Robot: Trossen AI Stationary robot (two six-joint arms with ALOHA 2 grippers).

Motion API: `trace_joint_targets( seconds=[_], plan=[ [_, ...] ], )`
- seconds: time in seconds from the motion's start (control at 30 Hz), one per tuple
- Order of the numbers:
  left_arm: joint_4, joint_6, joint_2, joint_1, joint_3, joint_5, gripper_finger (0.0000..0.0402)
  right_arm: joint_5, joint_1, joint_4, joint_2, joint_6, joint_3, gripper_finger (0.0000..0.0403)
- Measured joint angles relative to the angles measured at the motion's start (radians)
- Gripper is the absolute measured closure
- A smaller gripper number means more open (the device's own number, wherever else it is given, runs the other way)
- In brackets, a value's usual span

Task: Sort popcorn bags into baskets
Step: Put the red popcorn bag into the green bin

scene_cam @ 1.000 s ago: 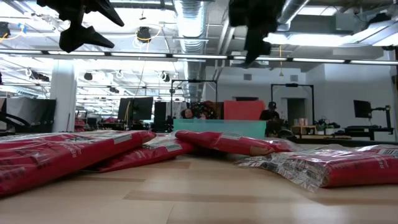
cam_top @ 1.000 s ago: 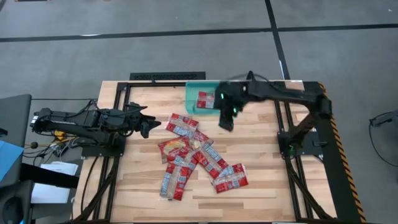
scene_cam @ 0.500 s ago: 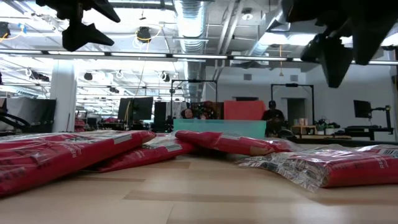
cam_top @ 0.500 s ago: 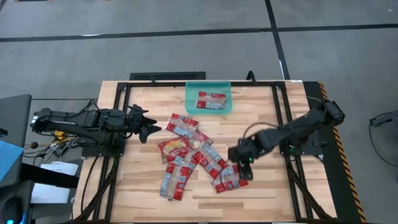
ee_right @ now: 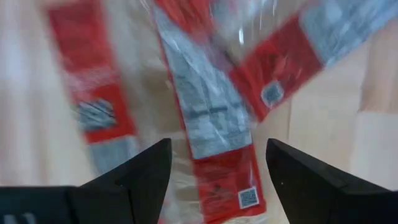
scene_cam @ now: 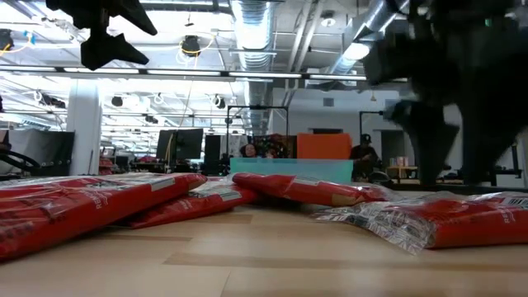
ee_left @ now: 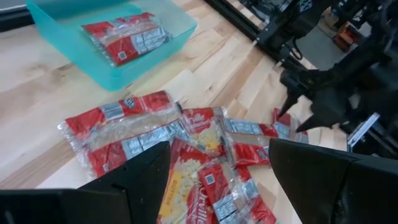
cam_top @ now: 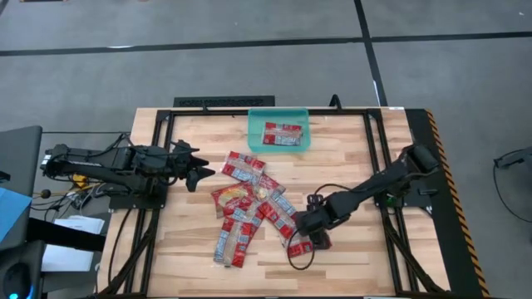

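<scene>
Several red popcorn bags (cam_top: 249, 203) lie in an overlapping pile on the middle of the wooden table. One more bag (cam_top: 283, 134) lies flat in the teal basket (cam_top: 256, 143) at the table's far edge. My right gripper (cam_top: 309, 235) points down, open, low over the pile's near right end. In its wrist view a long red bag (ee_right: 217, 162) lies between and beyond its fingers (ee_right: 149, 180); I see no touch. My left gripper (cam_top: 198, 171) hovers open, high at the pile's left, pointing toward it.
Black frame rails (cam_top: 376, 166) run along the table's sides and far edge. Bare wood lies to the right of the pile and along the near edge. The low view shows an open hall with people far behind the basket (scene_cam: 289, 169).
My right gripper has swung from over the basket at the far edge toward the near edge and down, to just over the pile's near right end, tipping to point more steeply down. One bag lies in the basket where the gripper was.
</scene>
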Motion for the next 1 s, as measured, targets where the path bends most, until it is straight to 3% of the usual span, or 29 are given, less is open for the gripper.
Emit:
trace_joint_targets(
  seconds=[0.2, 0.3, 0.63, 1.0],
  plan=[
    [0.002, -0.001, 0.000, 0.000, 0.000, -0.002, 0.0142, -0.009, -0.014, -0.002, 0.040, 0.002, 0.001, 0.0120],
    [0.001, 0.005, 0.000, 0.000, 0.000, -0.002, 0.0142, -0.013, -0.020, -0.016, 0.049, 0.011, 0.002, 0.0148],
    [0.001, 0.005, 0.000, 0.000, 0.000, -0.011, 0.0142, -0.067, -0.028, -0.008, 0.051, -0.007, 0.001, 0.0385],
    [0.001, 0.003, 0.000, 0.000, 0.000, -0.017, 0.0142, -0.087, -0.024, -0.021, 0.009, -0.014, 0.002, 0.0395]
  ],
)
